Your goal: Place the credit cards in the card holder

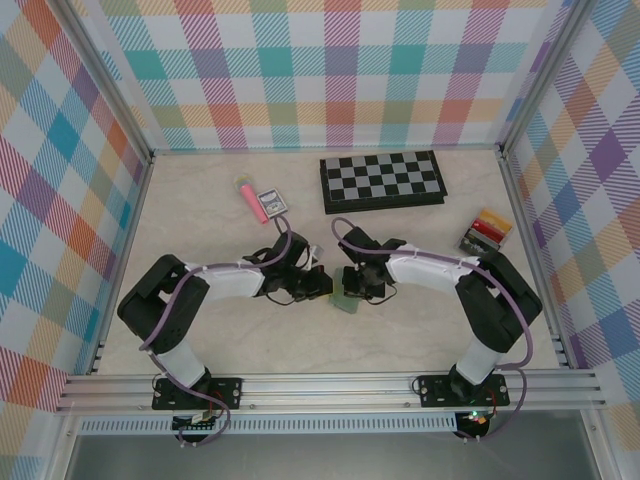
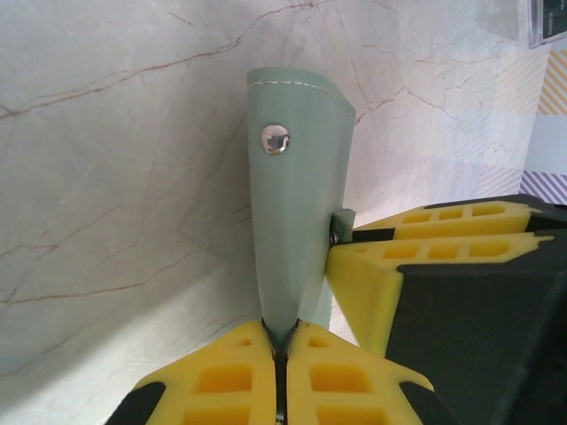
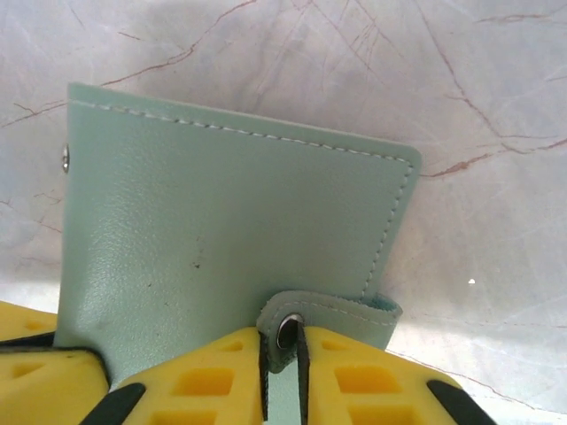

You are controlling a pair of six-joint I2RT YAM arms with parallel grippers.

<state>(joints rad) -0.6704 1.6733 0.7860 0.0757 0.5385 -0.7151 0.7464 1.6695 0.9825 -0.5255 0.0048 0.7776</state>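
Observation:
The sage-green card holder [image 1: 347, 301] is between both arms at mid-table. My left gripper [image 2: 282, 341] is shut on one edge of the card holder [image 2: 297, 230], whose flap rises away from the jaws and carries a metal snap stud [image 2: 275, 139]. My right gripper [image 3: 283, 341] is partly open around the closing tab [image 3: 332, 312], right at its snap, with the holder's broad cover [image 3: 221, 221] in front. From above, the left gripper [image 1: 318, 283] and the right gripper [image 1: 358, 285] almost touch. The credit cards [image 1: 487, 231], red, yellow and dark, sit together at the right.
A black-and-white chessboard [image 1: 382, 180] lies at the back. A pink marker [image 1: 250, 198] and a small dark packet [image 1: 273, 203] lie at the back left. Checked walls close in three sides, and a metal rail [image 1: 330, 385] runs along the front.

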